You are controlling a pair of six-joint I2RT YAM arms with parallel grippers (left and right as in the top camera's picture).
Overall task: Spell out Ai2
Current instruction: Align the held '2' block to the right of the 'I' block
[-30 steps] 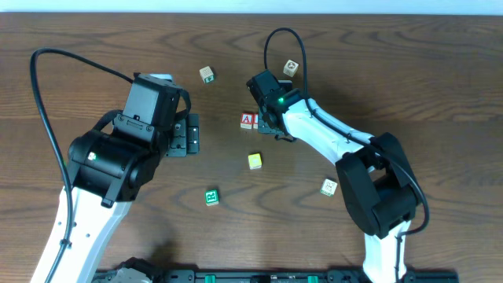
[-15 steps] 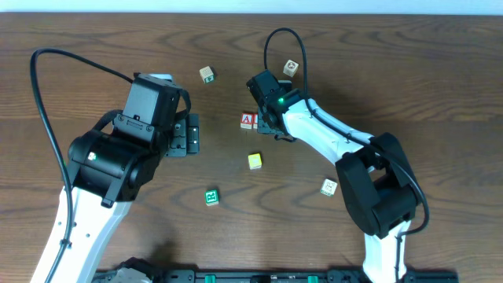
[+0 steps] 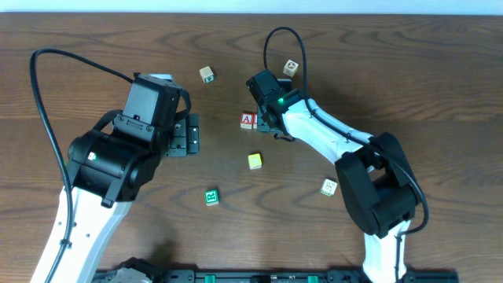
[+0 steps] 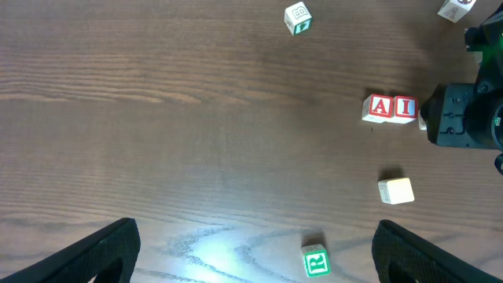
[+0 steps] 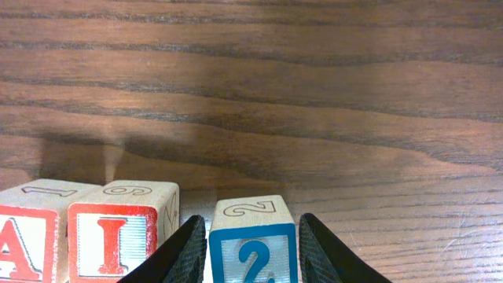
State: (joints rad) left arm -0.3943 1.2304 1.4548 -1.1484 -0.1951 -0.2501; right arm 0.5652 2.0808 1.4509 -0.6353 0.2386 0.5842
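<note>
2 block [image 5: 253, 248] sits on the table [image 5: 314, 94] just right of the I block [image 5: 122, 232], with a narrow gap between them. The A block [image 5: 27, 236] touches the I on its far side, so the row reads A, I, 2. The right gripper [image 5: 253, 259] is opening its jaws around the 2, one finger [image 5: 185, 255] in the gap beside the I and the other just off the opposite face. The overhead view hides the 2 under that gripper [image 3: 271, 122]; only the A and I show beside it.

This looks like a small wooden cube: light, rigid, not fragile, with flat painted faces that may be a little slick. Two opposite side faces, held low and square, are the natural place to grip, though the fingers now stand just clear of them. A block this light will likely skid or twist if a finger drags on it while opening, and the near finger could nudge the I.

The left gripper [image 4: 259, 259] hangs wide open over bare wood, well apart from the row, holding nothing.

Against the overhead pictures from a second and half a second ago, I see no real change: both arms, the row and the loose blocks lie where they did.
</note>
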